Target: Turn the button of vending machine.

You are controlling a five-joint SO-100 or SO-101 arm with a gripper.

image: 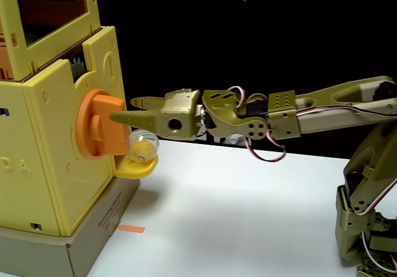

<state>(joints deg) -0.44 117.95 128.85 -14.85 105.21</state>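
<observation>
While a small orange tape strip [131, 229] is lying on the white table [248, 221] nearest cam, the yellow curved plastic tray [138, 167] behind it is cradling a clear-yellow capsule ball [144, 146]. Olive-green two-finger gripper [121, 111] is reaching in from the right w/ fingers spread apart, lower finger touching the large orange round plastic knob [98, 125] on the tall yellow boxy toy vending machine [43, 153], upper finger [146, 102] hanging just clear.

A hobby or lab demo bench, staged for filming. A plain white table [248, 215] stands before a black backdrop [248, 47]. At the table's left edge a yellow printed toy vending machine [56, 165] sits on a grey cardboard base [93, 240]; at the right edge stands an olive-green printed robot arm [347, 103] with exposed wires.
</observation>
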